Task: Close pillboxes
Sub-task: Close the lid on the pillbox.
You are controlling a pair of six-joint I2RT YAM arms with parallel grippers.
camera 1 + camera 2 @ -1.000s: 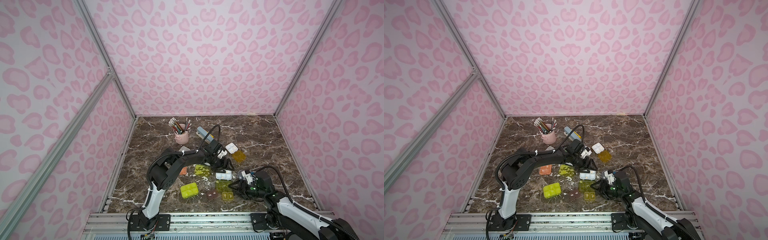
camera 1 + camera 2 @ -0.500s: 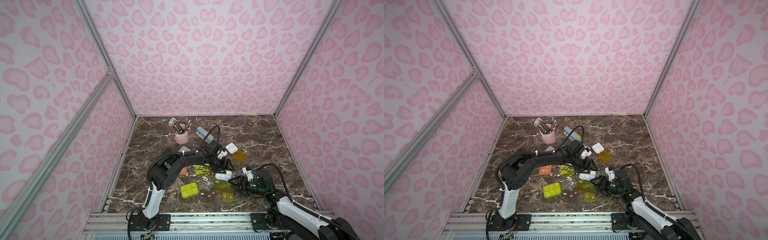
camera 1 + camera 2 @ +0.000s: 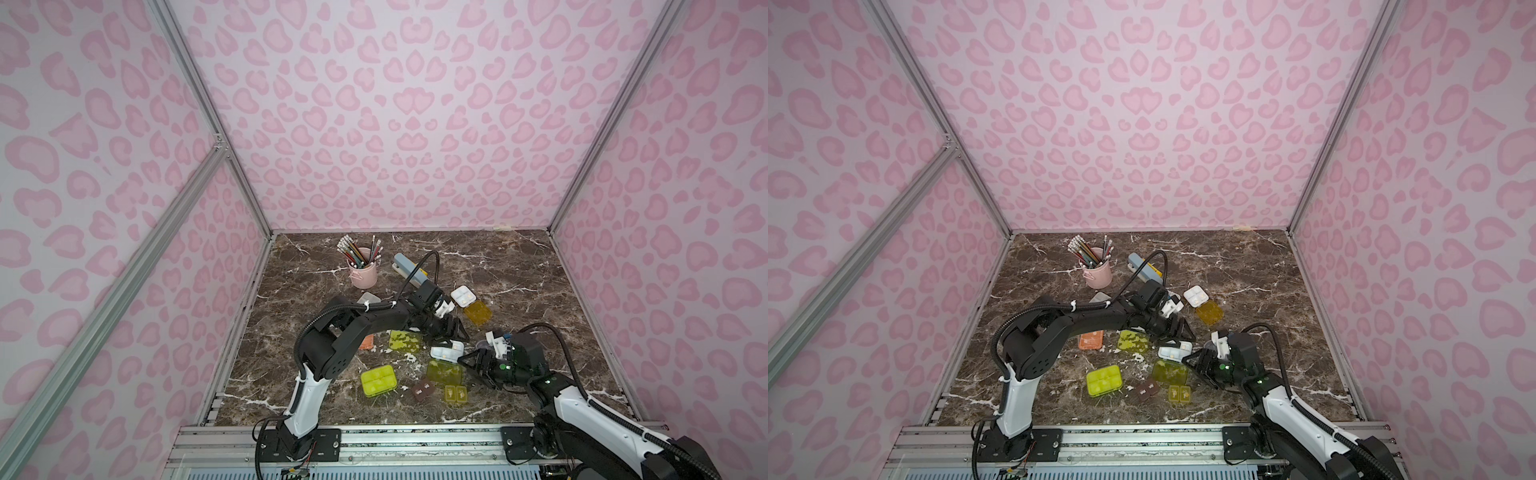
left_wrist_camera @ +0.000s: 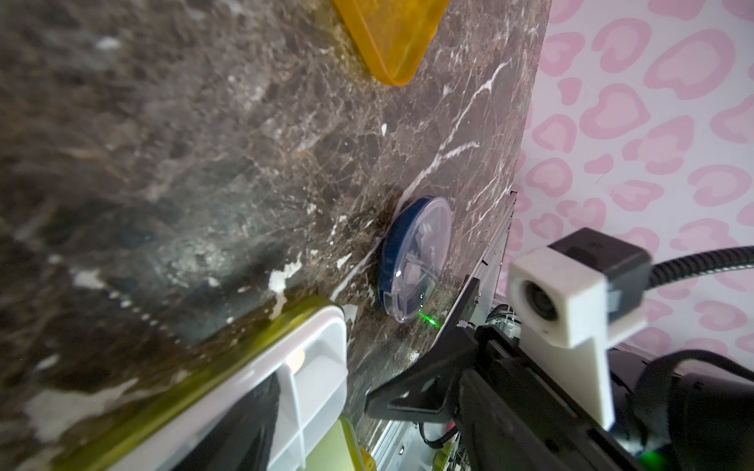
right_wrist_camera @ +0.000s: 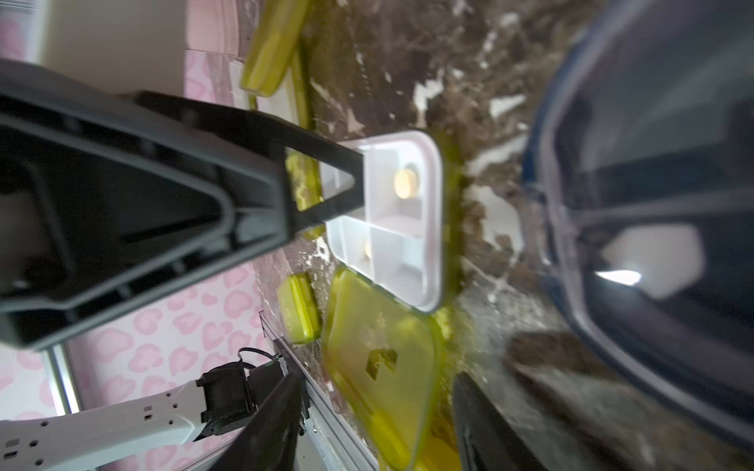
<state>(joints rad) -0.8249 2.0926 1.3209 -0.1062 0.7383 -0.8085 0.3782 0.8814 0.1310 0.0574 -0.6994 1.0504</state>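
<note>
Comparing with a second back, the only real mover is the right gripper point(image 3: 473, 365). It has slid in across the surface point(image 3: 519, 270) toward the open pillbox point(image 3: 445, 360) in the middle of the pile, and one finger now sits right at the rim of that box's white tray point(image 5: 404, 228). In the right wrist view the tip overlaps the tray edge, but the left wrist view seems to show a sliver of gap, so I can't say it's actually touching. Its jaws are spread with nothing between them. The lime lid point(image 3: 444, 372) lies folded flat on the surface on the near side of the tray, just slightly left of where it was before, so nothing got closed in this stretch. The left gripper point(image 3: 455, 331) hasn't budged as far as I can tell. It hangs just beyond the far edge of the same tray, fingers apart and empty. My read is that this is the line-up for flipping that lid over, maybe with the left bracing the tray. There's plenty left to do, since the other pillbox point(image 3: 464, 296) further back has its amber lid point(image 3: 477, 311) flopped open as well. The round blue pillbox point(image 4: 414, 261) just beside the right gripper looks shut, and so do the closed lime pillbox point(image 3: 378, 380) and the small yellow pillbox point(image 3: 456, 394) near the front.
</note>
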